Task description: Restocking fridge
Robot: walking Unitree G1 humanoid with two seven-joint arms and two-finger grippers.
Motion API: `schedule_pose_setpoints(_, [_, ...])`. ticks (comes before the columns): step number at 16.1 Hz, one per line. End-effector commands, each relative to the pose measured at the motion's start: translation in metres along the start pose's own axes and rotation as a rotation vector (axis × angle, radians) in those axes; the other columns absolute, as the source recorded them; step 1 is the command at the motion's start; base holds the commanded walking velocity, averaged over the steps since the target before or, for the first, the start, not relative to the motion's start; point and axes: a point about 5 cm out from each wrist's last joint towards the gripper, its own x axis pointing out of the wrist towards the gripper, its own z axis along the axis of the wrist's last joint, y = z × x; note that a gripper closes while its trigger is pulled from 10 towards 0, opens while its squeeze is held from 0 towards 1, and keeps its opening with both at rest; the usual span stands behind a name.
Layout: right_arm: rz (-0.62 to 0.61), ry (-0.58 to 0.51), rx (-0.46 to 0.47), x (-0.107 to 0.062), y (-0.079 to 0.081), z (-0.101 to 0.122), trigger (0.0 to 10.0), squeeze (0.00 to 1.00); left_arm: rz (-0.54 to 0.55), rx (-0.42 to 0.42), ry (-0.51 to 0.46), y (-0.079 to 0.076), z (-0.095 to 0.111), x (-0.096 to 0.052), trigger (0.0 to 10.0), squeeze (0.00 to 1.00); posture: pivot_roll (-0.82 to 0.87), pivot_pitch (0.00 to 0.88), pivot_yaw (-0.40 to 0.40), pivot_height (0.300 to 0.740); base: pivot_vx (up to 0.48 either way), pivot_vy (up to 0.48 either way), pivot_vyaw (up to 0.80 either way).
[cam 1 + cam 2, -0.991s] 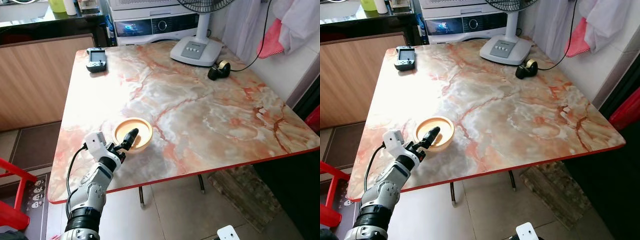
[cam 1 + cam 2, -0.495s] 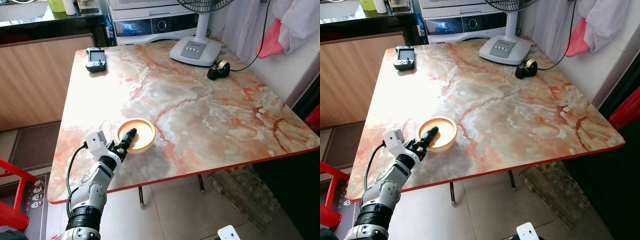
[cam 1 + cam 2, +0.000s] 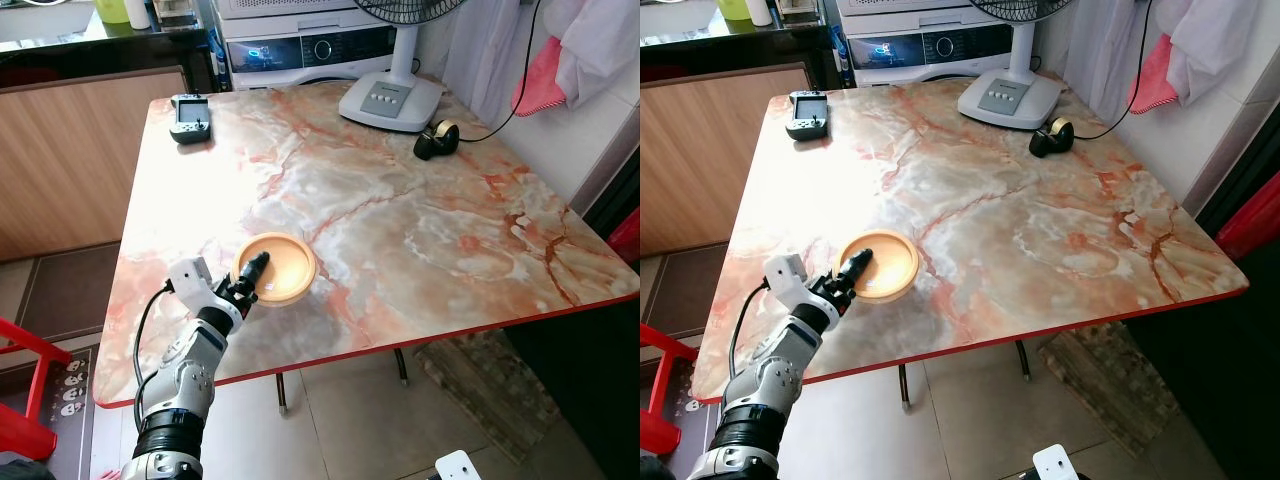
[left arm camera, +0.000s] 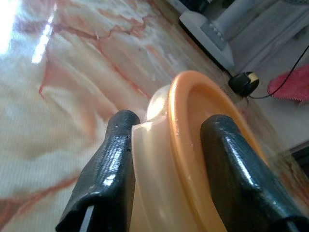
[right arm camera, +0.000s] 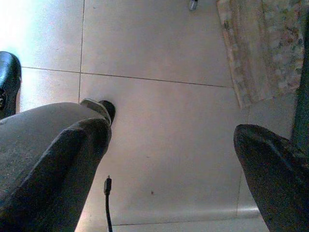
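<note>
A shallow orange bowl [image 3: 283, 270] rests on the marble table [image 3: 430, 230] near its front left corner. My left gripper [image 3: 252, 276] reaches in from the near side and is shut on the bowl's near rim. In the left wrist view one black finger [image 4: 108, 164] lies outside the bowl's [image 4: 193, 121] wall and the other inside it. My right gripper [image 5: 164, 169] hangs low over the tiled floor, open and holding nothing.
A handheld game console [image 3: 192, 117] lies at the table's far left corner. A fan base [image 3: 390, 100] and a black tape dispenser [image 3: 438, 140] stand at the far right. A red stool [image 3: 25, 390] is left of the table, a rug [image 3: 490, 395] under its right side.
The bowl has shifted a little to the right on the table with my left gripper at its rim. The right arm has not moved.
</note>
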Motion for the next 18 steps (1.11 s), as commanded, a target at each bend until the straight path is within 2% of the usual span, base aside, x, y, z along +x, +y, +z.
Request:
schedule_pose_setpoints(1, [-0.004, 0.002, 0.002, -0.001, -0.002, -0.002, 10.0, 0.0, -0.009, -0.012, -0.054, -0.004, 0.01, 0.002, 0.0, 0.0, -0.14, 0.058, -0.034, 0.74, 0.0, 0.0, 0.0])
schedule_pose_setpoints(6, [-0.002, 0.003, 0.001, -0.001, -0.002, -0.003, 10.0, 0.0, -0.059, -0.009, -0.111, -0.019, 0.025, 0.0, 0.0, 0.0, -0.14, 0.059, -0.034, 0.74, 0.0, 0.0, 0.0])
schedule_pose_setpoints(9, [-0.001, 0.003, 0.002, -0.001, -0.001, -0.003, 10.0, 0.0, -0.026, 0.022, -0.133, -0.017, 0.029, -0.005, 0.0, 0.0, -0.14, 0.06, -0.03, 0.74, 0.0, 0.0, 0.0])
schedule_pose_setpoints(11, [-0.005, 0.005, 0.007, -0.001, -0.001, -0.004, 10.0, 0.0, 0.035, 0.145, -0.193, -0.02, 0.046, -0.017, 0.0, 0.0, -0.13, 0.06, -0.021, 0.74, 0.0, 0.0, 0.0])
schedule_pose_setpoints(12, [-0.006, 0.006, 0.01, -0.001, -0.001, -0.005, 10.0, 0.0, 0.05, 0.194, -0.211, -0.021, 0.05, -0.021, 10.0, 0.0, -0.13, 0.06, -0.017, 0.74, 0.0, 0.0, 0.0])
schedule_pose_setpoints(13, [-0.007, 0.007, 0.016, -0.001, 0.0, -0.005, 10.0, 0.0, 0.07, 0.282, -0.233, -0.022, 0.056, -0.026, 10.0, 0.0, -0.13, 0.063, -0.012, 0.74, 0.0, 0.0, 0.0])
schedule_pose_setpoints(14, [-0.008, 0.007, 0.031, -0.002, 0.001, -0.006, 10.0, 0.0, 0.133, 0.45, -0.272, -0.02, 0.065, -0.035, 10.0, 0.0, -0.13, 0.061, -0.003, 0.74, 0.0, 0.0, 0.0])
schedule_pose_setpoints(16, [-0.009, 0.001, 0.061, -0.002, 0.003, -0.008, 10.0, 0.0, 0.172, 0.59, -0.31, -0.022, 0.075, -0.042, 10.0, 0.0, -0.13, 0.053, 0.01, 0.74, 0.0, 0.0, 0.0])
schedule_pose_setpoints(18, [-0.012, -0.003, 0.1, -0.002, 0.006, -0.009, 10.0, 0.0, 0.21, 0.778, -0.338, -0.026, 0.084, -0.043, 10.0, 0.0, -0.12, 0.048, 0.017, 0.74, 0.0, 0.0, 0.0])
